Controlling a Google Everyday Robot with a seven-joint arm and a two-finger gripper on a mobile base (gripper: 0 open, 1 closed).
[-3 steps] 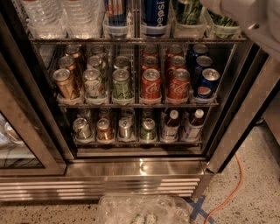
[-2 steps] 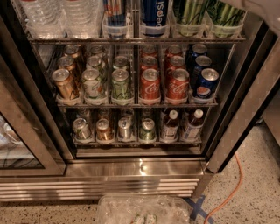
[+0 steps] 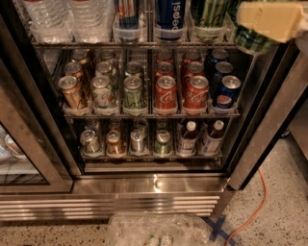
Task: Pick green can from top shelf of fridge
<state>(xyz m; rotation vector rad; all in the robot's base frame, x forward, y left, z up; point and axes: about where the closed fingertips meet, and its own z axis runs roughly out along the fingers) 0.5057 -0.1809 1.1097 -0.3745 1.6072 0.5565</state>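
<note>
The fridge [image 3: 154, 185] stands open in front of me. Its top shelf [image 3: 96, 44] runs along the upper edge of the view. My gripper [image 3: 263, 23] is at the top right, its cream finger [image 3: 269, 19] lying across a tall green can [image 3: 251, 42]. That can hangs in front of the shelf rail and the fridge's right wall, its bottom below rail level. A second tall green can [image 3: 209, 12] stands in a clear holder on the top shelf, just left of the gripper. The tops of both cans are cut off by the view's edge.
On the top shelf stand a tall blue Pepsi can [image 3: 171, 12], another can [image 3: 129, 9] and water bottles [image 3: 62, 17]. Lower racks hold short soda cans [image 3: 166, 93] and bottles [image 3: 187, 137]. A glass door [image 3: 19, 144] stands at left. An orange cable [image 3: 255, 211] and a plastic bin [image 3: 159, 230] lie on the floor.
The right green can stood in its holder beside the other one; now the gripper's finger lies across it and it has moved right and forward, out past the shelf rail.
</note>
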